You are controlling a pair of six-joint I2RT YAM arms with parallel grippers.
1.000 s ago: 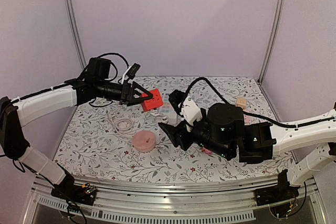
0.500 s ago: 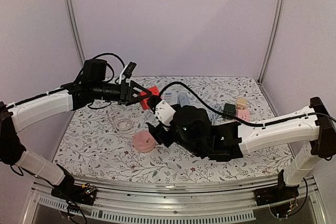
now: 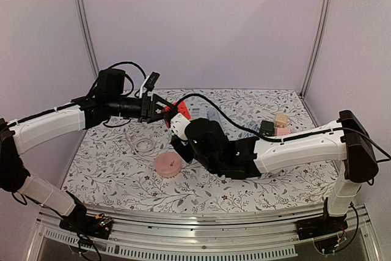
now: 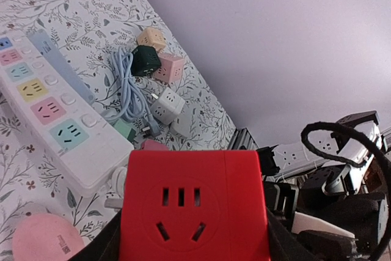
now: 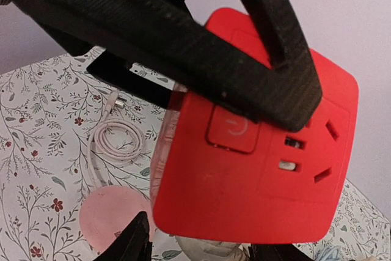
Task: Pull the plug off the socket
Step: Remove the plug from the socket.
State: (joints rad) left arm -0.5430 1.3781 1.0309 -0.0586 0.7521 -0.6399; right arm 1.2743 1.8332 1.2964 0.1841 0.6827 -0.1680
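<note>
Socket is a glossy red cube with rounded corners, one face showing five slots in a round recess, another a square power button beside more slots. It hangs in the air above the flowered table, clamped between the black fingers of my left pincer. My right pincer sits at its lower edge; I cannot tell whether it grips anything.

We see the socket in smooth red plastic with a soft sheen, set between the matt black, faintly ribbed fingers of the left pincer. The power strip shows glossy white plastic. The counter wears a matt, flower-printed covering that looks like cloth.
</note>
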